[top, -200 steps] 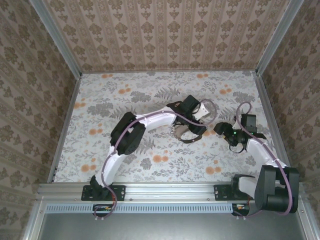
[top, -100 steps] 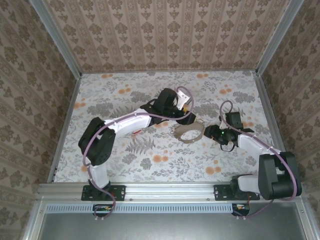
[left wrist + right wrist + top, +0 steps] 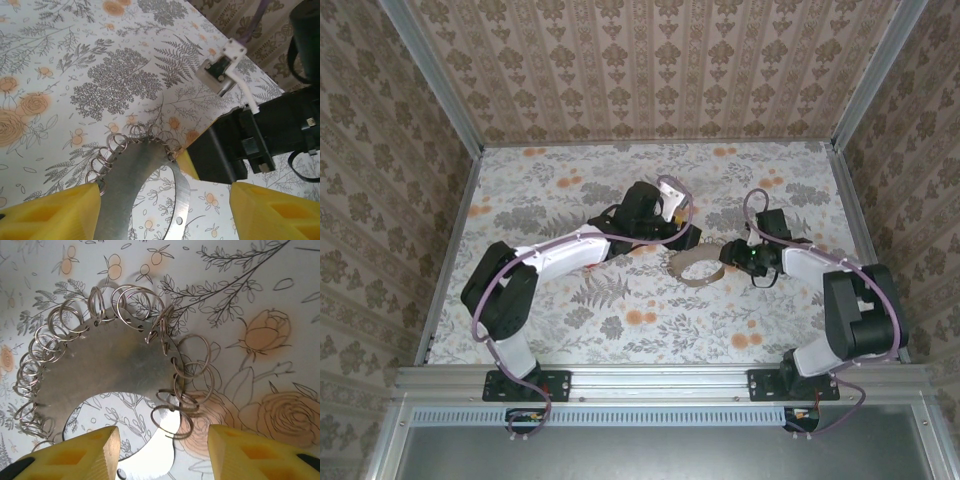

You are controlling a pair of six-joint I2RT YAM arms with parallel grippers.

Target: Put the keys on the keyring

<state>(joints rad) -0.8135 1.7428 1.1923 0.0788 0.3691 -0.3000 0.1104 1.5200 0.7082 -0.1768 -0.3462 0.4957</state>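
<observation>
The keyring (image 3: 695, 268) lies flat mid-table, a grey metal crescent plate with several small wire rings fringing its outer edge. My left gripper (image 3: 687, 240) hovers at its far-left side. In the left wrist view that gripper (image 3: 165, 217) is open and the keyring (image 3: 135, 175) lies between its yellow fingers, its edge well below the left finger (image 3: 50, 212). My right gripper (image 3: 728, 256) reaches in from the right. In the right wrist view it (image 3: 162, 452) stands open, straddling the near rim of the keyring (image 3: 115, 365) and a few loose rings. The keys are out of view.
The right arm's black wrist (image 3: 280, 127) and one of its yellow fingers (image 3: 187, 162) sit close across the ring from my left gripper. A white connector (image 3: 220, 72) hangs nearby. Patterned walls and metal rails (image 3: 455, 250) box in the floral table.
The left arm swung its elbow left and drew its gripper back from over the ring to its far-left edge. The right gripper slid left up to the ring and its jaws narrowed.
</observation>
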